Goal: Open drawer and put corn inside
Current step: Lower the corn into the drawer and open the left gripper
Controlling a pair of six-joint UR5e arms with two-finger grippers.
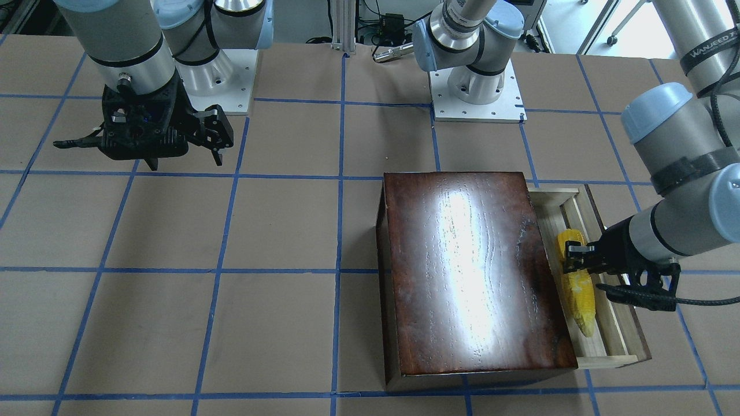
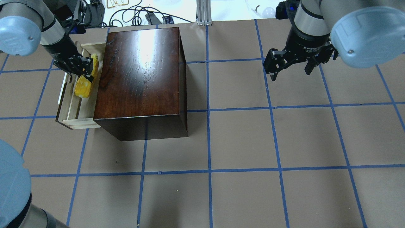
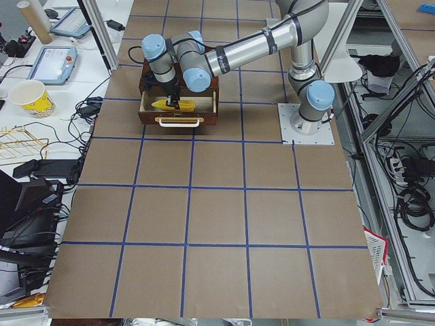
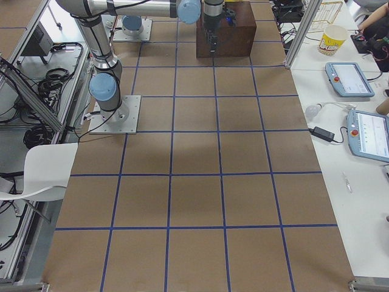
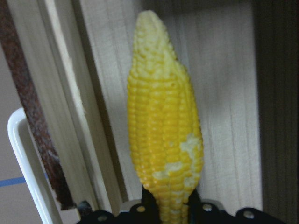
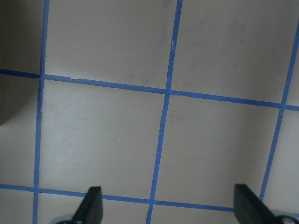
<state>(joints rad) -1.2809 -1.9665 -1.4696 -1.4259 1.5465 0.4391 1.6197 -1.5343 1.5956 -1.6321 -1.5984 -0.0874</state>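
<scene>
The glossy dark-brown box [image 2: 142, 79] stands at the table's left. Its drawer [image 2: 73, 110] is pulled open, showing a pale wood floor [image 5: 224, 116] and a white handle [image 5: 23, 154]. The yellow corn [image 2: 83, 88] lies lengthwise inside the drawer, and also shows in the front view [image 1: 580, 292]. My left gripper [image 2: 86, 68] is opening around the corn's thick end [image 5: 163, 130], low in the drawer. I cannot tell whether the corn rests on the floor. My right gripper [image 2: 291, 63] is open and empty, above bare table far to the right, with its fingertips [image 6: 93, 205] wide apart.
The brown table cover [image 2: 240, 142] has a blue tape grid. The two arm bases [image 1: 477, 86] stand at the robot side. Cables and a metal post [image 2: 202, 12] lie beyond the table's far edge. Side benches hold a paper cup [image 3: 30, 98] and tablets.
</scene>
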